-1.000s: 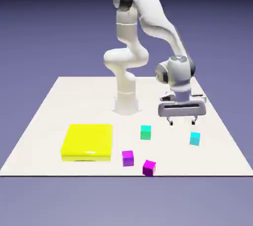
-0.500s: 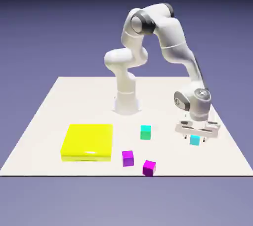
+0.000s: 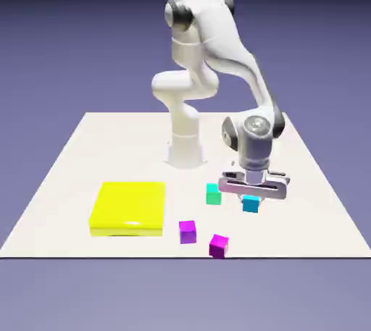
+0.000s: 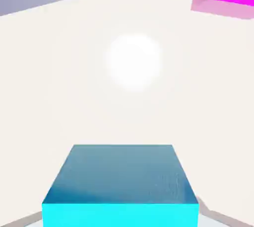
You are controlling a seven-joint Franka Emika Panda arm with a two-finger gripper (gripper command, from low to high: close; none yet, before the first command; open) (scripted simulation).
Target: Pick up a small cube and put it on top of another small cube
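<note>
Blue cube, gripped: risk of slip or knock in transit.
Gripper (image 3: 251,200), clamped on the blue cube (image 3: 251,204), at the exterior view's right of the teal cube (image 3: 214,194); hazards, as judged: a low sideways carry could bump the teal cube (close by), an off-centre release could topple the stack, an uneven pinch could twist the load.

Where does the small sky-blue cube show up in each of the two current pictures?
Exterior view: right of center, below the middle, the small sky-blue cube sits just under the white gripper.
Hand view: large at the bottom middle, between the fingertips.
Shared landmark: the bright magenta cube, at the hand view's top right corner.
</note>
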